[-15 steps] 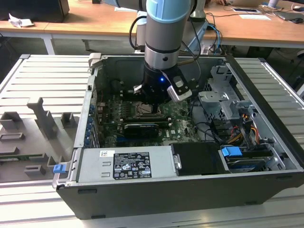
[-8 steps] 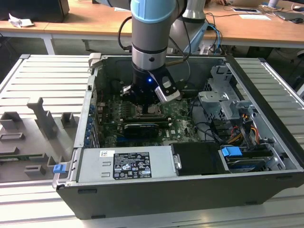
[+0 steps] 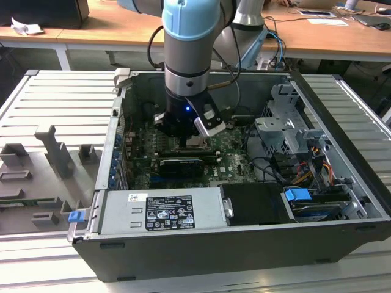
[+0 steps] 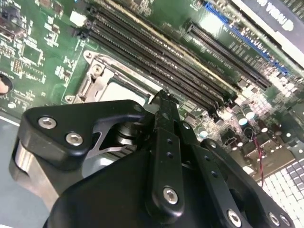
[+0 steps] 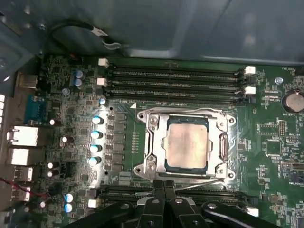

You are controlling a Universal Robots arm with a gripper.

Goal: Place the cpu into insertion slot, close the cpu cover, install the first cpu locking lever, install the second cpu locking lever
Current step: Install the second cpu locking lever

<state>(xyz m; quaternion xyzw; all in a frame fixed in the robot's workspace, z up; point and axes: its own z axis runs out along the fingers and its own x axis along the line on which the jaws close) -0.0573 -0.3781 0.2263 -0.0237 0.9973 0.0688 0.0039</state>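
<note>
Showing, at centre of the first wrist view, the cpu [image 5: 187, 144] sitting in the insertion slot [image 5: 151, 142] under the cpu cover [image 5: 186, 117]; gripper [image 5: 165, 186] fingers pressed together, holding nothing, hovering just beside, memory slots [image 5: 173, 80] above.

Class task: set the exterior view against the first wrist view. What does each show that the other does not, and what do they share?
Exterior view alone: the computer case whole, lying open on a slatted table, the arm reaching down into it, a wooden desk behind.

First wrist view alone: the cpu seated in the insertion slot, the cpu cover lying down around it, long memory slots beside.

Both: the green circuit board and the pincer at the socket.
</note>
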